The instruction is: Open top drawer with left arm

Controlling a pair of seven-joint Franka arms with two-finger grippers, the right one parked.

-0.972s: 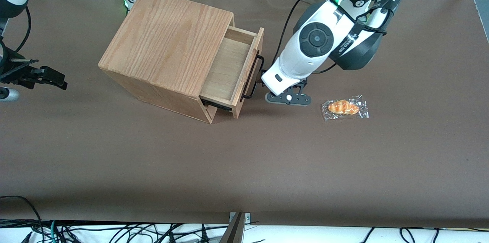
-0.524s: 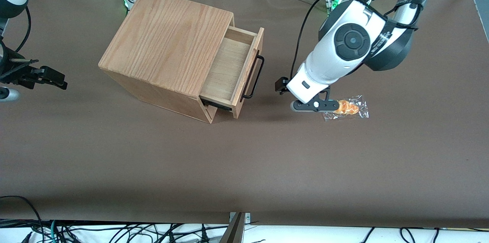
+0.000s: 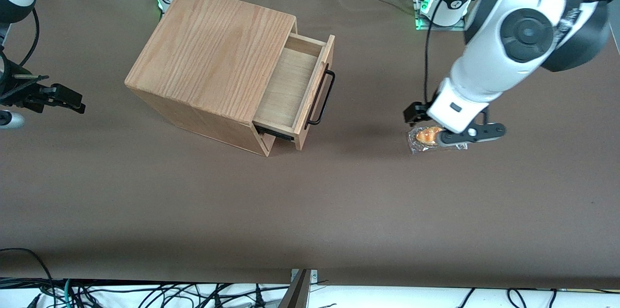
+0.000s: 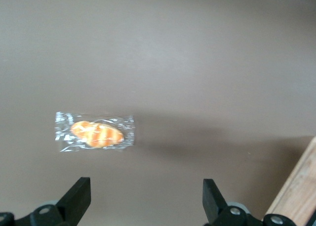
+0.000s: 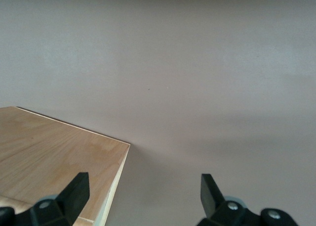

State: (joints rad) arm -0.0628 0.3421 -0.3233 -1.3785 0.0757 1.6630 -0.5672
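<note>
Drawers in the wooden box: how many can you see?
1. The top drawer sticks out of the cabinet, its handle free. Any lower drawers are hidden from here. The left gripper, jaws open, hovers above the wrapped bun.

My left arm [image 3: 489, 63] is thick glossy white shell with a dark grey round joint cap, a fat black band at the elbow with small white lettering, and a thin black cable looping off the wrist. The gripper [image 4: 145, 203] is two wedge-shaped matte black fingers [image 4: 76, 199] spread wide apart, silver screws at their bases, mounted on a flat dark grey bar with a white dot. Green LED glows at the base.
</note>
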